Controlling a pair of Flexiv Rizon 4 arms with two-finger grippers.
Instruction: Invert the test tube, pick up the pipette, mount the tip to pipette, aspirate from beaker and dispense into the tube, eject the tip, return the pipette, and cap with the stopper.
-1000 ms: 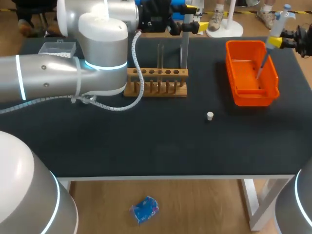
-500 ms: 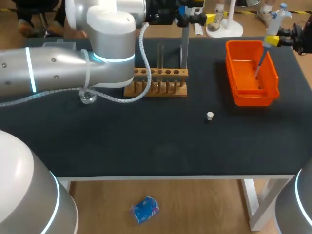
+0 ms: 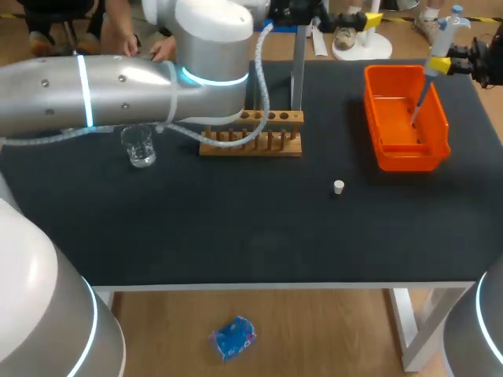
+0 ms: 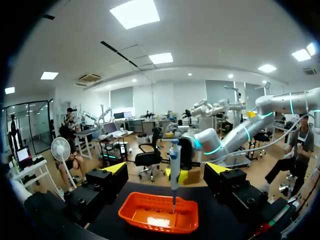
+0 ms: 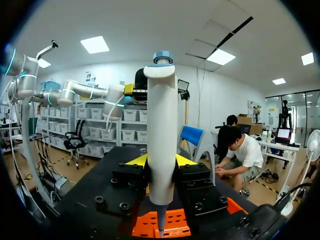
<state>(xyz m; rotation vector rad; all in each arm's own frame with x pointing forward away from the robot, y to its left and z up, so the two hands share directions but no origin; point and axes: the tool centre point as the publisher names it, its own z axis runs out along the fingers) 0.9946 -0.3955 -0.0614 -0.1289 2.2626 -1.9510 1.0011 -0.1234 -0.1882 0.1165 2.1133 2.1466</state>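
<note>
Head view: the pipette [image 3: 446, 33] is being gripped upright by the right end effector [image 3: 442, 67], which is clamped on it, with its tip hanging inside the orange bin [image 3: 409, 161] at the far right corner of the table [image 3: 236, 228]. The left end effector [image 4: 166, 170] is being held near the far edge, fingers apart, with nothing between them. The stopper [image 3: 338, 186] is lying near the table's middle, and the beaker [image 3: 140, 147] is standing toward the left edge beside the rack [image 3: 251, 145].

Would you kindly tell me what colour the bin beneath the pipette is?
The bin under the pipette is bright orange, clearest in the head view.
</note>
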